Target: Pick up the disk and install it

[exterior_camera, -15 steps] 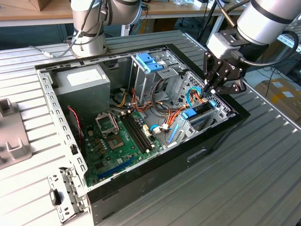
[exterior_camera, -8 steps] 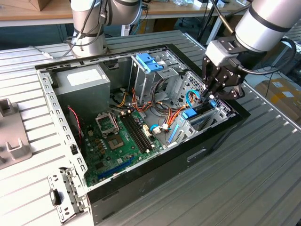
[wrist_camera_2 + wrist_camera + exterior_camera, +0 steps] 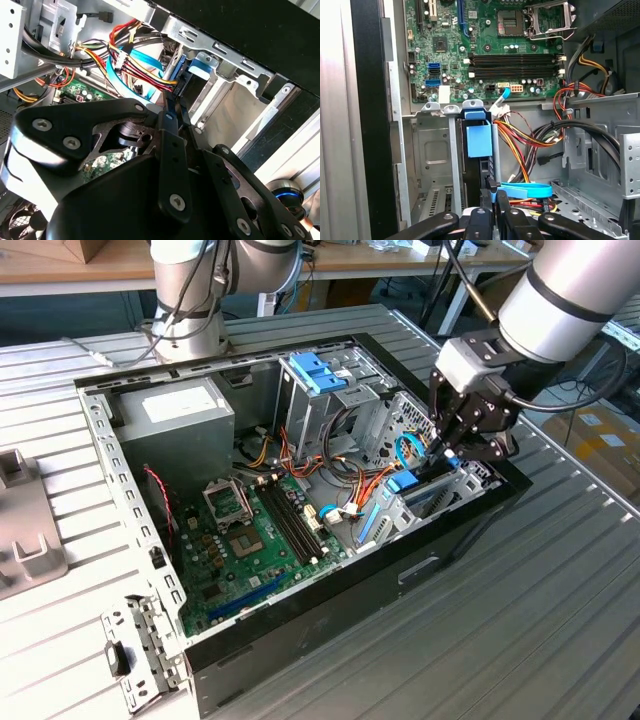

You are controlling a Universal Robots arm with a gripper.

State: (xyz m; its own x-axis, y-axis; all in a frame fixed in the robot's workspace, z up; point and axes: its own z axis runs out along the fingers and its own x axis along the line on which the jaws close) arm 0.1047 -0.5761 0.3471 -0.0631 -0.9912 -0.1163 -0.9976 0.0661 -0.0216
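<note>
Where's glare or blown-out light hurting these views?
Second wrist view: the rounded edge of the gripper housing is blown out white, and the computer case wall is near-black. First wrist view: the table strip beside the case is washed pale; the motherboard is evenly lit. Exterior view: even light, mild sheen on the arm.

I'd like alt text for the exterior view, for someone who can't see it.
A robot arm's black pincer reaches down into the drive bay corner of an open desktop computer case lying on a ribbed metal table, at the exterior view's right. Inside are a green motherboard, coloured cables and a grey power supply.
</note>
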